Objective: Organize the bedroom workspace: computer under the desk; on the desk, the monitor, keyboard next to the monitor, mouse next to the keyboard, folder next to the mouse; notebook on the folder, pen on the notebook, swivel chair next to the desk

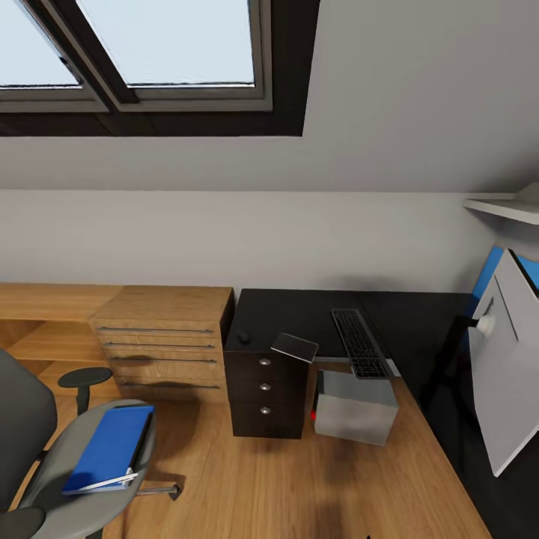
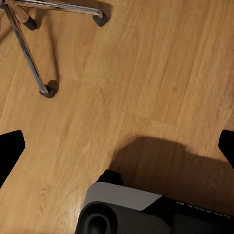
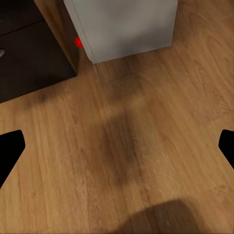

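Folder (image 1: pixel 109 448) lying flat on swivel chair (image 1: pixel 45 457) seat: probably light, thin, slippery; pinching an overhanging edge looks best. Both claws' finger tips are showing wide apart, holding nothing.

Folder (image 1: pixel 111 448) on swivel chair (image 1: pixel 52 464), left — keyboard (image 1: pixel 360 342), mouse (image 1: pixel 243 337), notebook (image 1: pixel 295 347) on desk (image 1: pixel 299 311); computer (image 1: pixel 355 408) beneath.

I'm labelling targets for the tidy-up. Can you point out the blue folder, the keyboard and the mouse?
blue folder (image 1: pixel 111 446): head view, middle of its blue cover, lying on the chair seat.
keyboard (image 1: pixel 359 343): head view, centre of the key field, on the black desk.
mouse (image 1: pixel 243 337): head view, top of its rounded body.
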